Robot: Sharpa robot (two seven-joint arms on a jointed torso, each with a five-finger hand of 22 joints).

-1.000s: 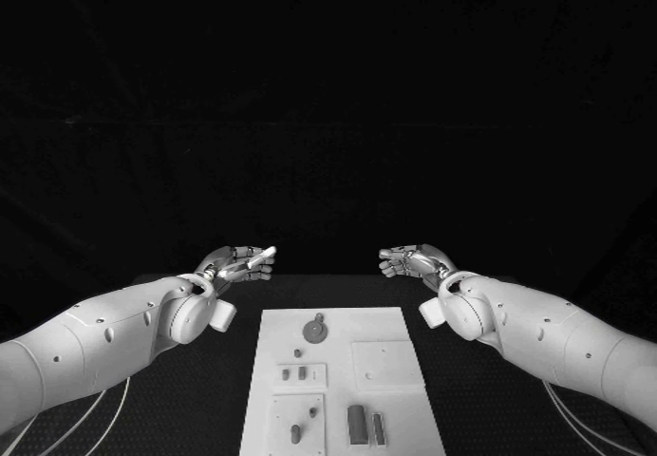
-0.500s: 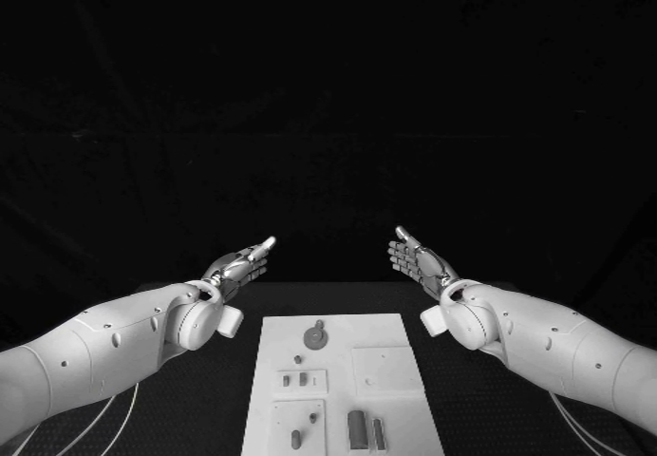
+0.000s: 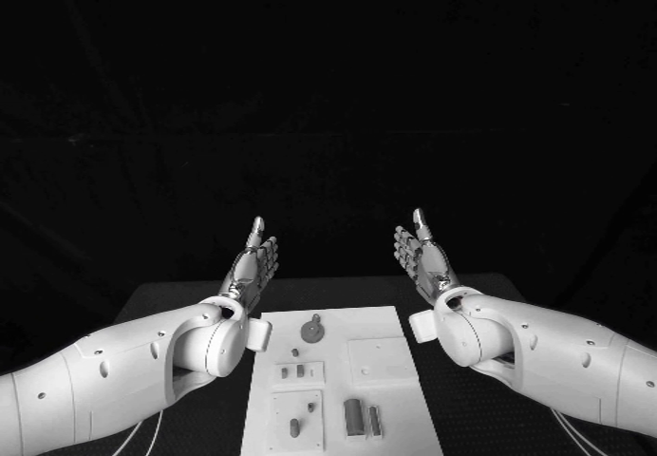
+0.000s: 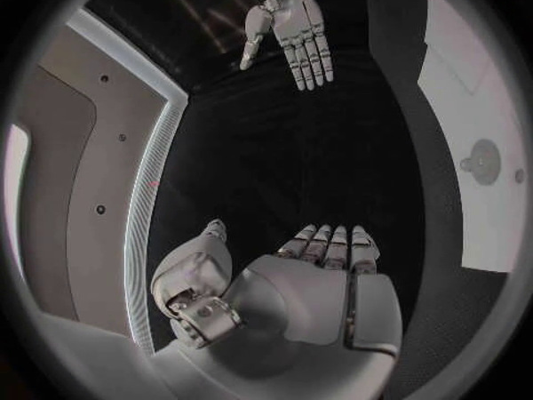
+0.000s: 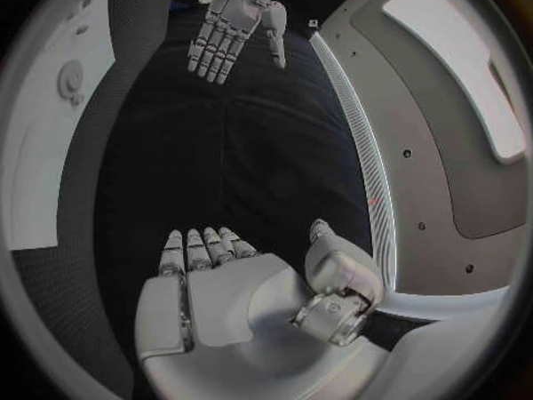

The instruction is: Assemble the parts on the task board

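while both hands [image 3: 252, 264] [image 3: 423, 258] hover spread and empty, white task board [image 3: 390, 329] lies flat, small grey parts [image 3: 362, 418] scattered on it

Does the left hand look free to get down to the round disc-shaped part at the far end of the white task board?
Probably yes: the left hand is open, empty, raised beyond the white task board, and nothing covers the round disc-shaped part.

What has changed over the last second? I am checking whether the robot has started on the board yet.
Both hands opened: the left hand and right hand went from curled, fingers in, to flat with fingers stretched away from the robot, beyond the far end of the task board. Neither took hold of anything. The parts lie on the board as before.
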